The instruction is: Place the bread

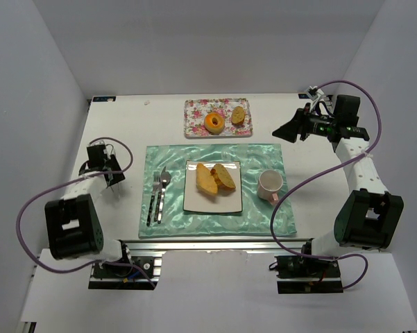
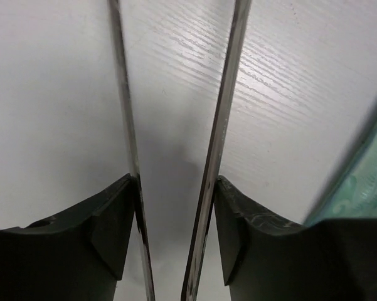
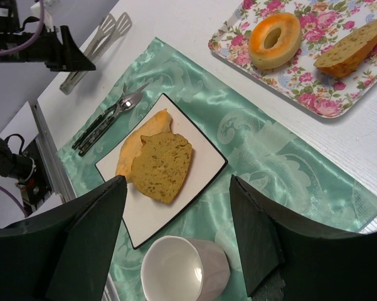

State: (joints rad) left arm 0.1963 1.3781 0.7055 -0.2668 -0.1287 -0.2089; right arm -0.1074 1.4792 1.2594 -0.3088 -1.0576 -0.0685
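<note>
Right gripper [image 3: 177, 180], released and empty, hangs near the far-right corner of the bench [image 1: 125, 125]; left gripper [image 2: 174, 182] straddles tongs [image 2: 223, 113], grip indeterminate. Bread [image 1: 215, 178] lies on the plate [image 1: 194, 205], well apart from both.

- Worktop [image 1: 111, 125]: white, with a metal rail [image 1: 215, 246] along its near edge
- Mat [image 1: 257, 156]: pale green satin, leaf pattern, laid flat mid-worktop
- Fork [image 1: 155, 191]: dark handle, on the mat's left part, tines pointing away
- Second utensil [image 1: 164, 191]: just beside the fork, parallel
- Cup [image 1: 270, 185]: pale, upright, on the mat's right part
- Doughnut [image 1: 207, 124]: orange-topped ring, beyond the mat
</note>
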